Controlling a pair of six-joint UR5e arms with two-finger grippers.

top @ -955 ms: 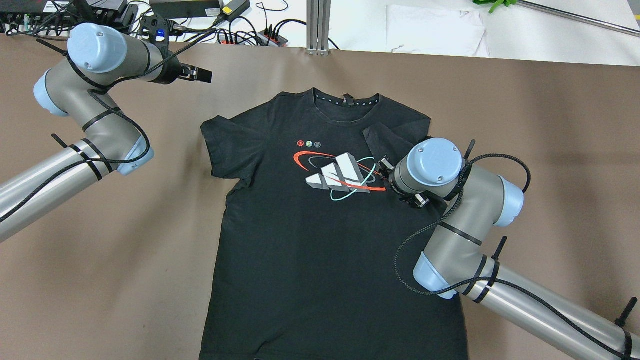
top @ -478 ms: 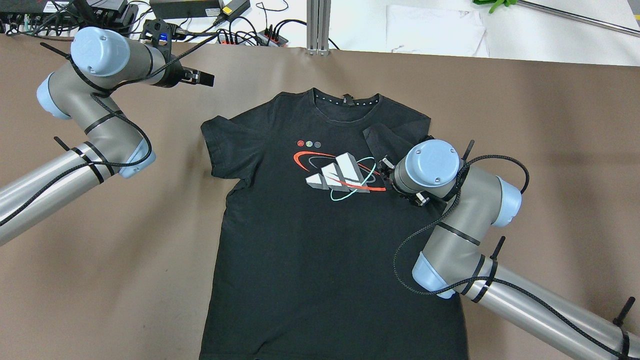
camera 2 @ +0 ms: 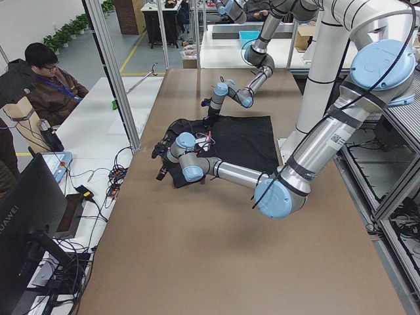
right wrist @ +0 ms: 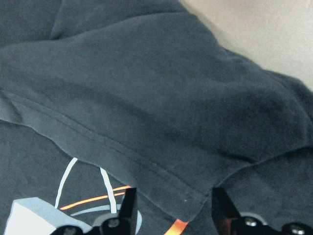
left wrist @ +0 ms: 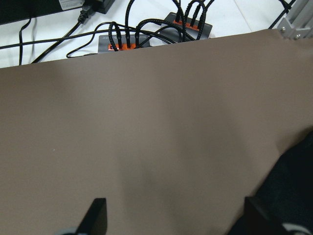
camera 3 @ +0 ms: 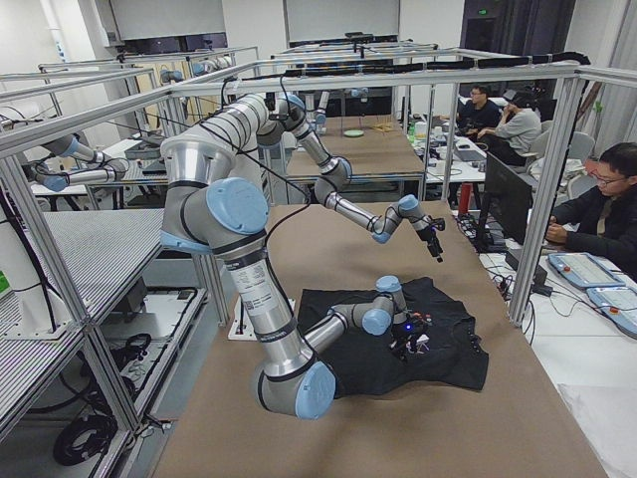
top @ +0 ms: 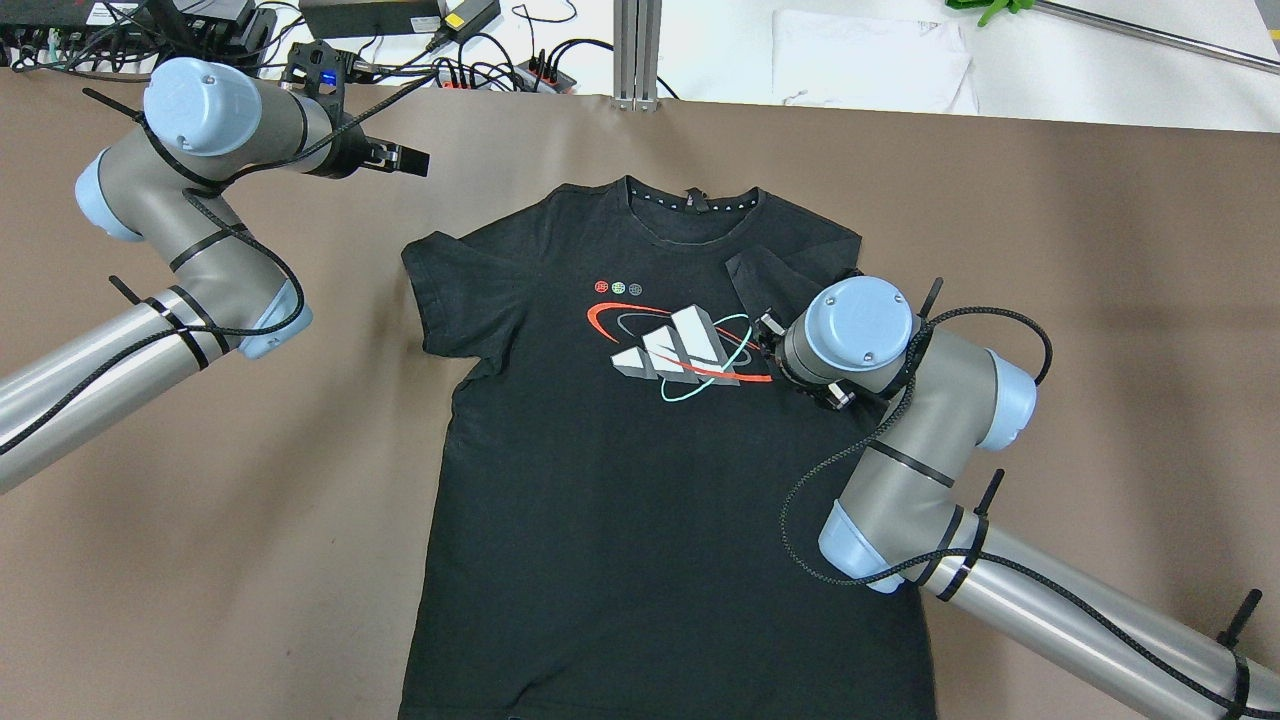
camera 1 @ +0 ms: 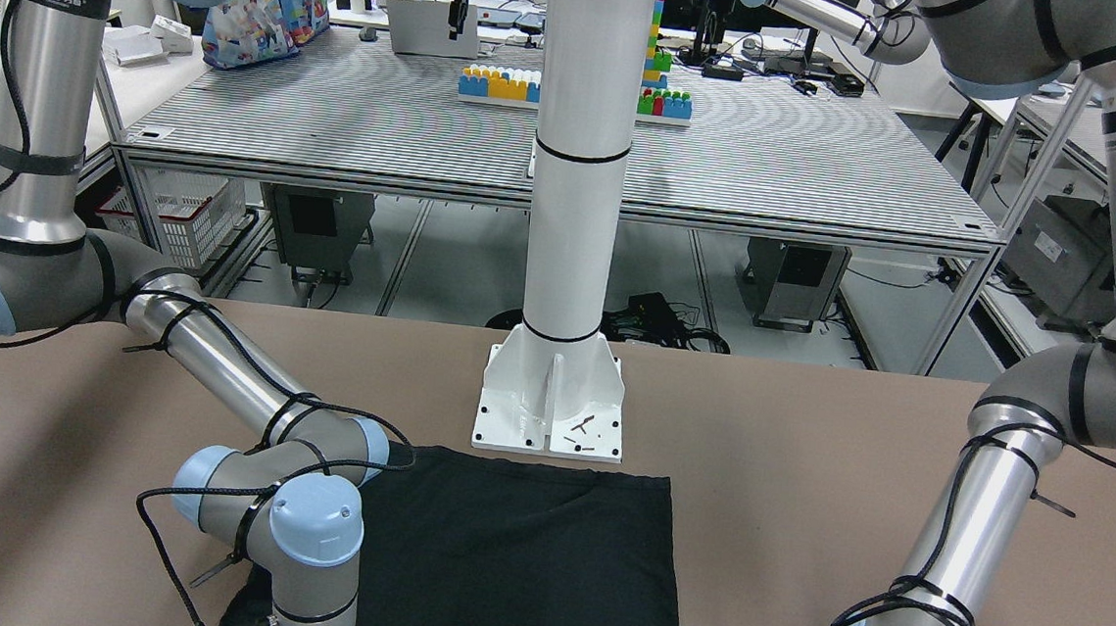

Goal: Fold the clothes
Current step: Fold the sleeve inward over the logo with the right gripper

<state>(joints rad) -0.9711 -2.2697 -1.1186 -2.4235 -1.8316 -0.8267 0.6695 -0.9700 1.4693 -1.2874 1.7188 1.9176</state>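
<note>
Overhead exterior view, right gripper [right wrist: 173, 210] hidden beneath own wrist, spread above clothes [top: 620, 500], left gripper [top: 412, 160] also spread

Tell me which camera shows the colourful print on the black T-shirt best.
The overhead exterior view: the print lies nearly whole, face-up on the T-shirt. The right wrist view catches only its edge; the side views show it tiny; the front-facing and left wrist views miss it.

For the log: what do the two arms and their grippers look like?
The left arm and right arm are silver tubes with grey joints and pale-blue caps, black braided cable tied along each. The left gripper and right gripper are black, two flat fingers.
</note>
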